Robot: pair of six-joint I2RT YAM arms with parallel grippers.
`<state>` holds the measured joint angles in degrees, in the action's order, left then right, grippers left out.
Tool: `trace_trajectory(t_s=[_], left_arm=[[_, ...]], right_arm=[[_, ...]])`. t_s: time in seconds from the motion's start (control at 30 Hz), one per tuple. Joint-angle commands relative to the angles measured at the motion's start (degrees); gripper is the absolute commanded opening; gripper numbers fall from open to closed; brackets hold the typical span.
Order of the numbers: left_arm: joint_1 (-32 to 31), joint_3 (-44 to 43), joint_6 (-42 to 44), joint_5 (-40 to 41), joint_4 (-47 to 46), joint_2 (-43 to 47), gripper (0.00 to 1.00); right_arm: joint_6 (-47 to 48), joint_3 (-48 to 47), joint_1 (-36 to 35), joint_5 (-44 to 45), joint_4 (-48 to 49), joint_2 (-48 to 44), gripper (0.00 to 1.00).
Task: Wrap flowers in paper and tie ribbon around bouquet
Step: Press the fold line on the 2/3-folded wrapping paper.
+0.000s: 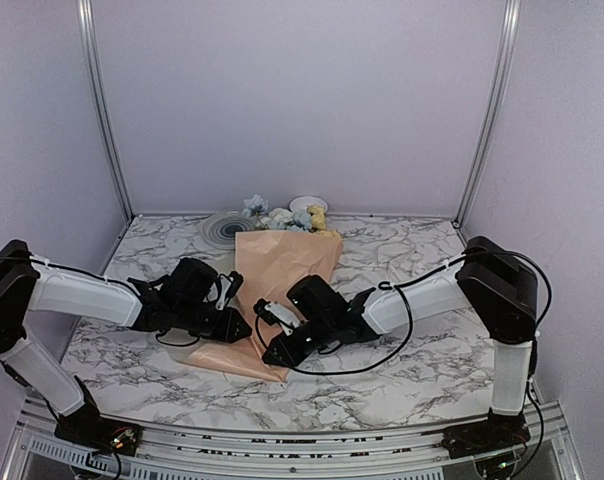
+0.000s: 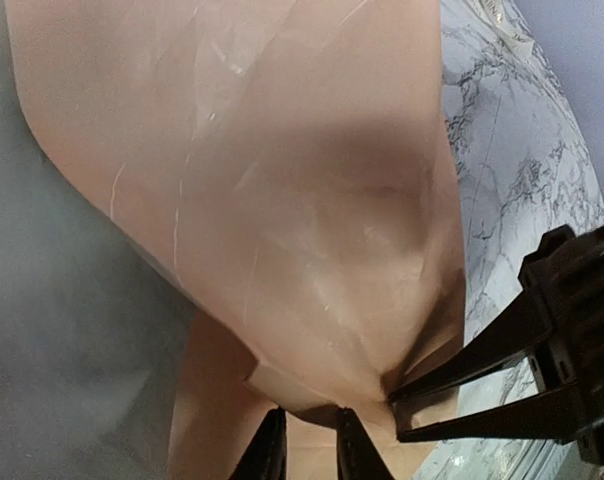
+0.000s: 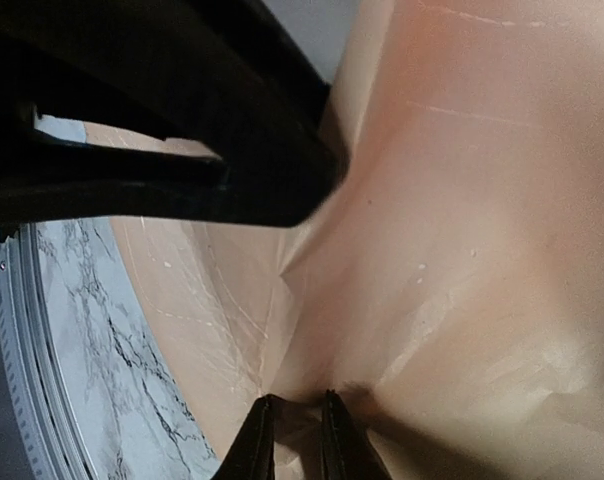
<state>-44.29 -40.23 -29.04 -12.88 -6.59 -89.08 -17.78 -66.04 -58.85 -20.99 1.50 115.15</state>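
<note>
The peach paper (image 1: 282,268) lies folded over the flowers (image 1: 287,217) as a long cone, with pale blue, white and yellow blooms sticking out at its far end. My left gripper (image 1: 240,326) sits at the left of the cone's near end. In its wrist view it (image 2: 312,440) is part open with a fold of the paper (image 2: 282,200) between its fingers. My right gripper (image 1: 278,350) is at the near right edge. In the right wrist view it (image 3: 294,430) pinches a crease of the paper (image 3: 462,250). The two grippers nearly touch. The ribbon is not visible.
A grey round disc (image 1: 225,228) and a small white dish (image 1: 308,203) stand at the back by the blooms. Marble tabletop (image 1: 402,380) surrounds the paper. Purple walls with metal posts (image 1: 102,110) close in the back and sides.
</note>
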Motion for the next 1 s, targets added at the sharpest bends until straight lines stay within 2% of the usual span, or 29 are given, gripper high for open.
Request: trace_trajectory(t_s=[0.0,0.1,0.3,0.43,0.6,0.8,0.97], left_arm=[[-2.0,-4.54,4.46,4.22,5.59,4.38,0.18],[-1.94,-3.29,2.8,3.65,1.66,6.12,0.18],[-1.94,-4.77,0.53,-0.8,-0.14,0.29,0.16],[-1.87,-3.61,-1.17,2.12,-3.08,-1.38,0.16],[-1.94,-4.55,-4.11,-1.36,-0.88,-10.07,0.07],[-1.43,-2.77,0.27,2.45,7.73,-11.16,0.07],[-0.62,-2.11,0.7,1.11,7.53,-14.79,0.05]], right_arm=[[-0.5,1.72,-0.47,-1.14,-6.77,1.39,0.17],[-0.74,1.87,-0.44,-1.24,-6.26,1.38,0.17],[-1.06,1.97,-0.4,-1.2,-6.16,1.28,0.17],[-1.36,2.88,-0.43,-0.86,-5.25,0.61,0.17],[-1.73,2.74,-0.44,0.09,-5.45,0.65,0.17],[-1.72,2.91,-0.39,0.29,-5.73,-0.88,0.17],[-2.96,4.0,3.24,-4.69,-2.77,-2.7,0.17]])
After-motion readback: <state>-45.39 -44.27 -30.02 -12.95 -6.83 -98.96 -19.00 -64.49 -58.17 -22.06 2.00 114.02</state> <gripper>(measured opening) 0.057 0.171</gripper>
